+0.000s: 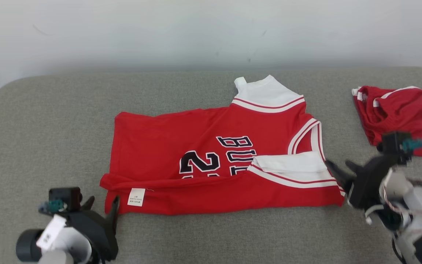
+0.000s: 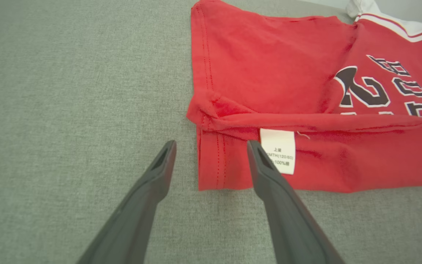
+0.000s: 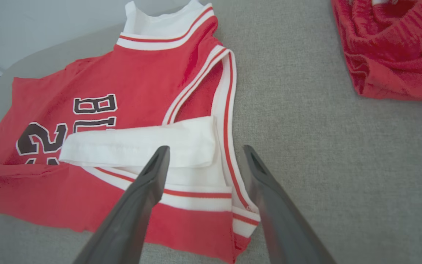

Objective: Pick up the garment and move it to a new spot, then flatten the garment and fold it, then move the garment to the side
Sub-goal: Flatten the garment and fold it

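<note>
The garment (image 1: 203, 146), a red jersey with white trim and dark lettering, lies on the grey cushioned surface with its near long edge folded over. A white label (image 2: 277, 150) shows on that fold. My left gripper (image 1: 103, 203) stands open at the garment's near left corner; in the left wrist view the garment (image 2: 269, 84) has its hem corner between the spread fingers of the left gripper (image 2: 211, 145), ungripped. My right gripper (image 1: 339, 167) is open at the shoulder end. In the right wrist view the right gripper (image 3: 205, 148) straddles the white folded strap of the garment (image 3: 123, 80).
A second red garment (image 1: 398, 110) lies bunched at the far right, seen also as a red heap (image 3: 390, 47) in the right wrist view. The grey surface (image 1: 50, 128) ends at a pale wall behind and has rounded back corners.
</note>
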